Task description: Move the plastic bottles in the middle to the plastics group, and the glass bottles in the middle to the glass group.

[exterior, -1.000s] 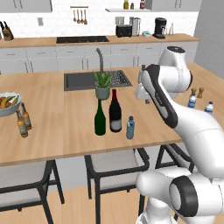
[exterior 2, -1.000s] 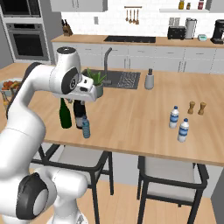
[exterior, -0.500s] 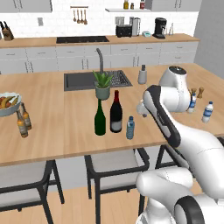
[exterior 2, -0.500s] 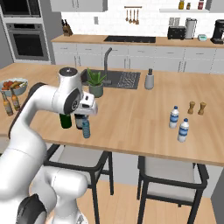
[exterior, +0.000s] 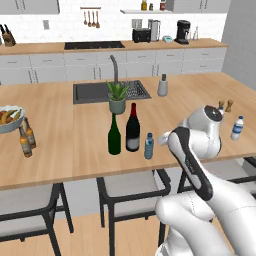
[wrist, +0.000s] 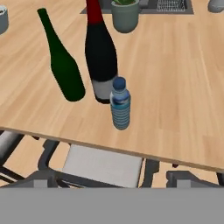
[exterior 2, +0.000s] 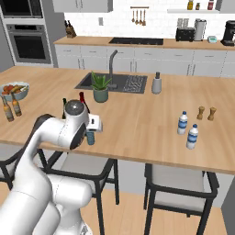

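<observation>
Three bottles wait mid-counter, so the wide-open, empty gripper (exterior 2: 97,124) should close level on the small blue-tinted plastic bottle (wrist: 120,109) near the wooden counter's (wrist: 183,105) edge, avoiding the black red-topped wine bottle (wrist: 101,61) just behind.

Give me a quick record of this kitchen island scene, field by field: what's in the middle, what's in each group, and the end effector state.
middle: blue-tinted water bottle, green wine bottle, red-topped black wine bottle, all upright near the front edge
plastics group: two blue-capped water bottles, right side
glass group: two amber bottles beside the fruit bowl, left side
end effector: open, facing the blue-tinted water bottle, holding nothing
</observation>
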Available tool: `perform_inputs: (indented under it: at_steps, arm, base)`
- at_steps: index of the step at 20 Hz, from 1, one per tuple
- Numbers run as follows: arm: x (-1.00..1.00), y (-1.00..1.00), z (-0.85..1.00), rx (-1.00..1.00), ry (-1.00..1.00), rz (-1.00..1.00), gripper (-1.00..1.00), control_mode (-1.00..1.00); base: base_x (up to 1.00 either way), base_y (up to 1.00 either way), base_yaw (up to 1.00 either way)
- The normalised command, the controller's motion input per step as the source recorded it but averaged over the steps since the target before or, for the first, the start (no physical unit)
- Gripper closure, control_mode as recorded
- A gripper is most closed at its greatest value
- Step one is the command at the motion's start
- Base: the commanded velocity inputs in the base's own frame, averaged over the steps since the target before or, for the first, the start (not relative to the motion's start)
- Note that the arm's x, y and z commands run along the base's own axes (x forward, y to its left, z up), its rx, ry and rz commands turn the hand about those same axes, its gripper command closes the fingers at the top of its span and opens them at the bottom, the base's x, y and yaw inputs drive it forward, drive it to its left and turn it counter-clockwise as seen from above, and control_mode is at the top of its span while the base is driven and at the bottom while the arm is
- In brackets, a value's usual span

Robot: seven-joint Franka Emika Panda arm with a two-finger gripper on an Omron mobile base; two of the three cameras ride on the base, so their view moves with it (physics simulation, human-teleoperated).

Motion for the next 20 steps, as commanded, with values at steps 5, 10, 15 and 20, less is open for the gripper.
perform_inputs:
  at_steps: [5, 10, 15, 20]
  arm:
    - [0.19, 0.00, 0.00, 0.01, -0.07, 0.08, -1.00, -1.00]
    - [0.33, 0.00, 0.00, 0.00, -0.01, 0.07, -1.00, -1.00]
    - [0.31, 0.02, -0.09, 0.00, 0.00, 0.05, -1.00, -1.00]
    - [0.17, 0.01, -0.03, 0.00, 0.00, 0.01, -1.00, -1.00]
  base:
    - [0.00, 0.00, 0.00]
    - [0.00, 0.00, 0.00]
    - [0.00, 0.00, 0.00]
    - [0.00, 0.00, 0.00]
